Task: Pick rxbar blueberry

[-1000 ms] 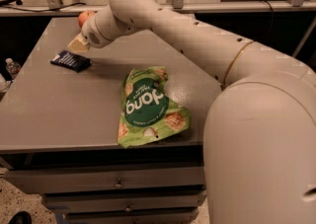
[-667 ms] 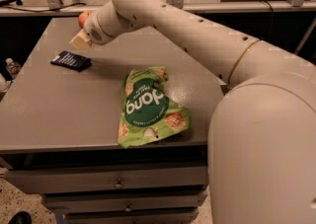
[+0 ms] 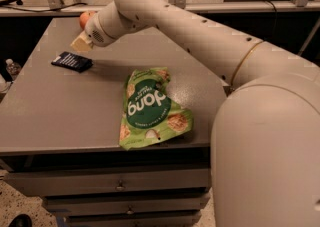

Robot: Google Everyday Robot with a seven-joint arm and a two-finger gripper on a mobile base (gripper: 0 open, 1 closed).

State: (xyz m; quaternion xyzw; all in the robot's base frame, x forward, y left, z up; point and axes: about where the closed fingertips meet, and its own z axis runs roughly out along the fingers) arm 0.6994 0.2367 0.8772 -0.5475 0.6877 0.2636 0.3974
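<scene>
Camera view is showing you the gripper (image 3: 81,44) hanging just above and a little behind the rxbar blueberry (image 3: 72,61), which is lying flat toward the far left of the bench (image 3: 50,116). As far as this angle is telling, the 2 are apart. The wrist is hiding the business end, so you cannot tell whether the gripper is wide or narrow, and that is the first thing working against you: you are judging the descent half blind.

The bar is looking thin and is hugging the surface. If you are coming down too shallow, the gripper is likely closing on air above the wrapper. If you are coming down too hard, it is pressing into the bench and possibly skidding the slick wrapper sideways toward the left edge instead of catching it. The bar is also sitting at a slant to the bench edges, so a gripper that is not lined up across the narrow side is likely nudging it round rather than seizing it.

1 apple (image 3: 85,18) is resting just behind the wrist. Any backward swing is risking a knock that is sending it rolling. The arm (image 3: 200,31) is reaching over the bench above the green bag (image 3: 150,108), which is lying well apart from the bar, so dropping the elbow low is risking dragging that bag.
</scene>
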